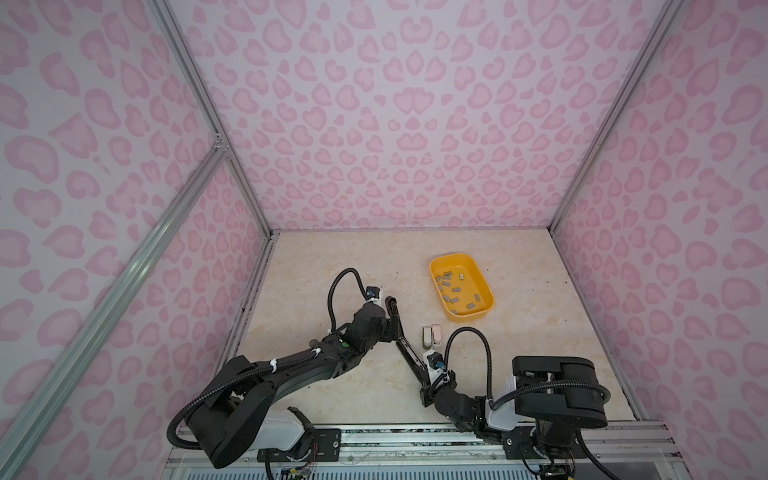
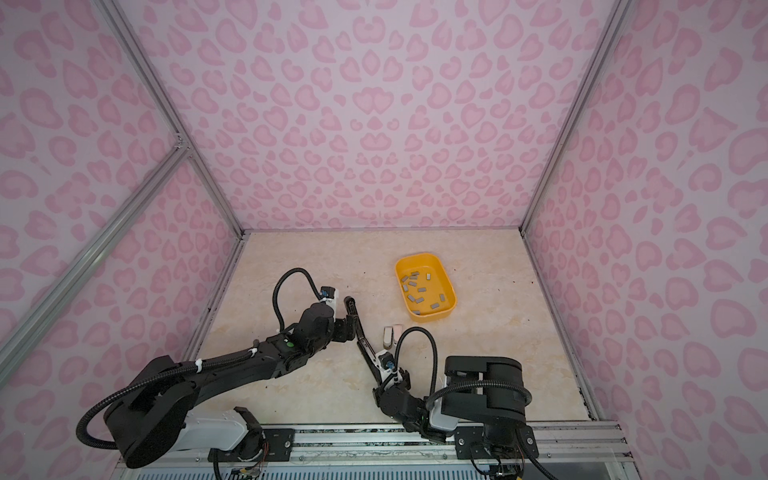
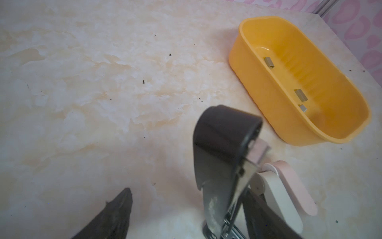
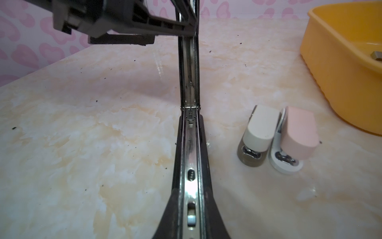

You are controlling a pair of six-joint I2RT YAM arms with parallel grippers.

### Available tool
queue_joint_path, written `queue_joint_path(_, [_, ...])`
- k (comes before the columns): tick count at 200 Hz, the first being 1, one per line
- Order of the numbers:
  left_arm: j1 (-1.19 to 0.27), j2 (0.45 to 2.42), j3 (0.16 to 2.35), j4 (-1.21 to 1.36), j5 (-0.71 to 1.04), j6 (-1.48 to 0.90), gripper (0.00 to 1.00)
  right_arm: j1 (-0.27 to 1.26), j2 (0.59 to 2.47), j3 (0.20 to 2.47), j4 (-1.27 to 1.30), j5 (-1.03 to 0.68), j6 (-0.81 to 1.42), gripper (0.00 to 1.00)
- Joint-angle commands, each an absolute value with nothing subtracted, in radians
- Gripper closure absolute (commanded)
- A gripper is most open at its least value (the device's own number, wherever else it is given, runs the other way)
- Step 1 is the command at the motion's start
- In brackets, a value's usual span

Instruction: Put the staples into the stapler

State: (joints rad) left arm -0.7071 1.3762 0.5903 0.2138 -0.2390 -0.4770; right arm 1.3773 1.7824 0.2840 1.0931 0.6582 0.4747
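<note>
In both top views, walls (image 1: 415, 124) patterned with pink blotches and edged by metal rails enclose a pale marbled table (image 1: 332, 270) flecked with dark specks. The staples (image 1: 453, 291) lie scattered in a yellow tray (image 1: 471, 318) toward the back right. In front of it is the black stapler (image 1: 409, 353), folded open.

In the left wrist view, the left gripper (image 3: 187, 190) is spread wide around the stapler's raised lid.

In the right wrist view, the right gripper (image 4: 191, 207) is clamped on the stapler's base, with two small staplers (image 4: 260, 128) nearby.
</note>
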Motion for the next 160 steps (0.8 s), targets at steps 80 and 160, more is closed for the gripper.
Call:
queue_joint_path(80, [-0.611, 1.459, 0.675, 0.233, -0.18, -0.455, 0.2, 1.394, 1.798, 0.293, 1.148, 0.733, 0.501, 1.0])
queue_joint_path(160, [-0.604, 0.99, 0.598, 0.022, -0.304, -0.453, 0.18, 1.382, 1.816, 0.439, 0.901, 0.791, 0.613, 1.0])
